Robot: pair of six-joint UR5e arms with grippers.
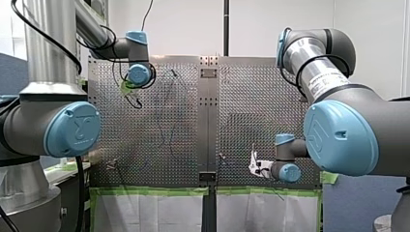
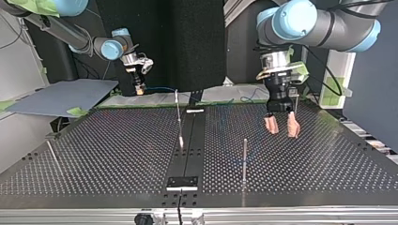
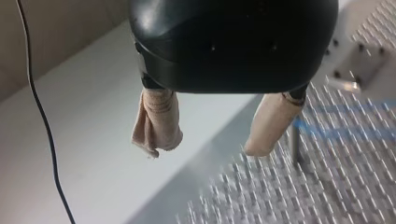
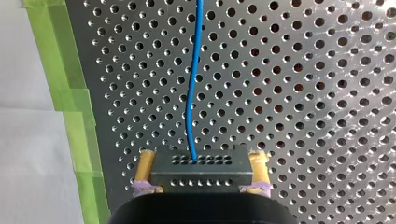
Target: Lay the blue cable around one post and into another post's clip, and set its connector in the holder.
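My right gripper [image 4: 201, 184] is shut on a dark grey connector block [image 4: 201, 167], clamped between its yellow pads [image 4: 144, 169]. The blue cable [image 4: 192, 88] leaves the block and runs ahead over the perforated plate. At the top view's left, this gripper [image 2: 139, 90] hangs by the far table edge, with the cable [image 2: 162, 88] trailing right. My left gripper [image 2: 281, 126] stands open at that view's right, beige pads [image 3: 156, 123] apart with nothing between them. A thin post [image 3: 294, 144] stands just beside one pad. Two more posts [image 2: 178, 110] [image 2: 244, 159] rise mid-table.
A black holder plate [image 2: 183, 182] sits on the centre strip at the top view's near edge. A leaning rod [image 2: 52, 157] stands at that view's left. Green tape [image 4: 70, 93] lines the plate's edge beside my right gripper. A black wire [image 3: 44, 121] hangs beside my left gripper.
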